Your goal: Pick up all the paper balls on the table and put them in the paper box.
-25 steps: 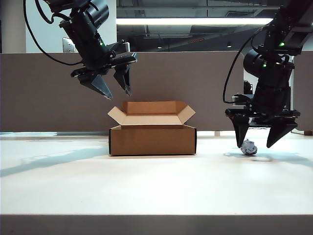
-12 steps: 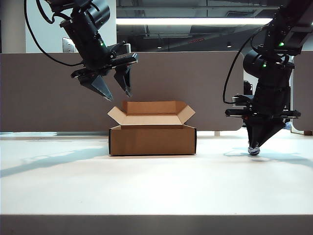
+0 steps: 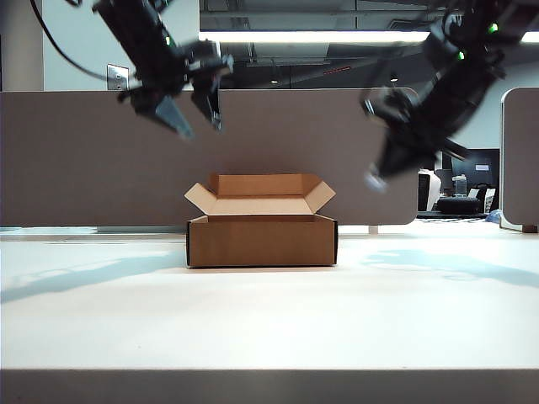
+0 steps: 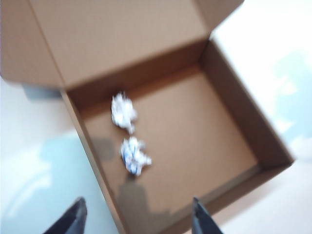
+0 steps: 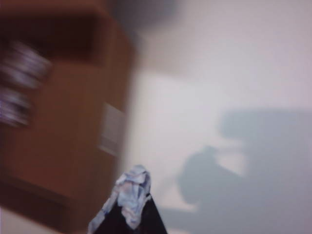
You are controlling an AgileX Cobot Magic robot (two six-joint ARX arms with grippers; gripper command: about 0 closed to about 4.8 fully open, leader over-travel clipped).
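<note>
The brown paper box stands open in the middle of the white table. Two paper balls lie inside it near one wall. My left gripper hangs high above the box's left side, open and empty, its fingertips wide apart over the box's edge. My right gripper, motion-blurred, is in the air to the right of the box and above it, shut on a third paper ball. The box shows blurred beside that gripper.
A grey-brown divider panel runs behind the table. Bare white tabletop lies on both sides of the box and in front of it. Monitors and office clutter sit far behind at the right.
My right gripper shut on the paper ball that lay on the table at the right, lifted it and swung up and left. My left gripper rose a little.
</note>
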